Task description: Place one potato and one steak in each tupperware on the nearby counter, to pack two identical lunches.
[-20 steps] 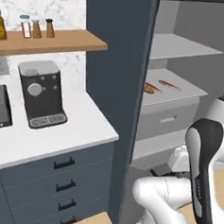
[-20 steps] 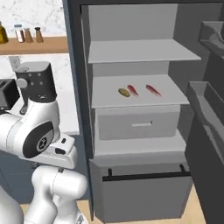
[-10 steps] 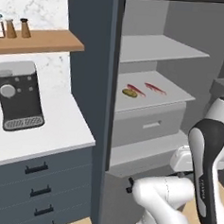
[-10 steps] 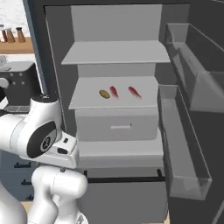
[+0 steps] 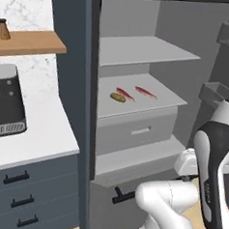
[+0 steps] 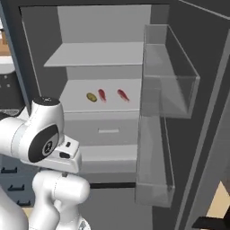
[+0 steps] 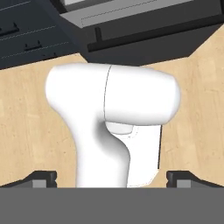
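From the left base view the white counter runs along the left, a dark appliance standing on it and a wooden shelf above carrying one small bottle. To its right the fridge stands open, and on its middle shelf lie one potato and two steaks — the nearer steak just beside the potato, the farther steak a little apart to the right. The right base view shows the same three in a row, potato, steak, steak, and adds the open fridge door with its two clear bins, one above the other. The hand view looks down at a pale wooden floor and the dark foot of the cabinets; the gripper has its two dark tips spread far apart at the bottom corners — wide open, nothing between them.
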